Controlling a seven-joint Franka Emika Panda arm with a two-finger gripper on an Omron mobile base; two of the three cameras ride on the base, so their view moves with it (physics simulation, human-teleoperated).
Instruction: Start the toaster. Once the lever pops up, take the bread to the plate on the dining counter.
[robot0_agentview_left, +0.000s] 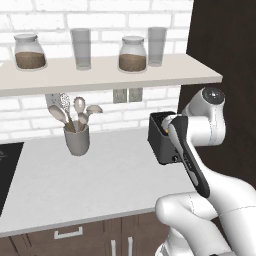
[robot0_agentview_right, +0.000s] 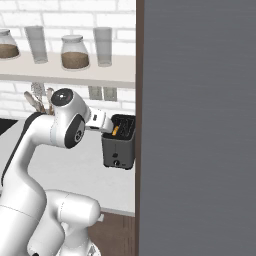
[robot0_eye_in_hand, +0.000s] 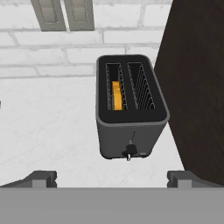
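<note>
Hovering above and just short of the small boxy dark grey toaster (robot0_eye_in_hand: 131, 107), the claw (robot0_eye_in_hand: 112, 178) has its fingers wide apart, gripping nothing. Toaster stands on the pale grey surface (robot0_eye_in_hand: 48, 122) beside a dark panel, its long axis running away from the claw, narrow lever face nearest. Golden bread slice (robot0_eye_in_hand: 116, 95) sits in the left slot; right slot empty.

A: Boxy dark grey toaster (robot0_agentview_left: 161, 142): right side hidden behind the white arm in left base view.
B: Golden bread slice (robot0_eye_in_hand: 116, 95) sunk in its left slot, top edge showing.
</note>
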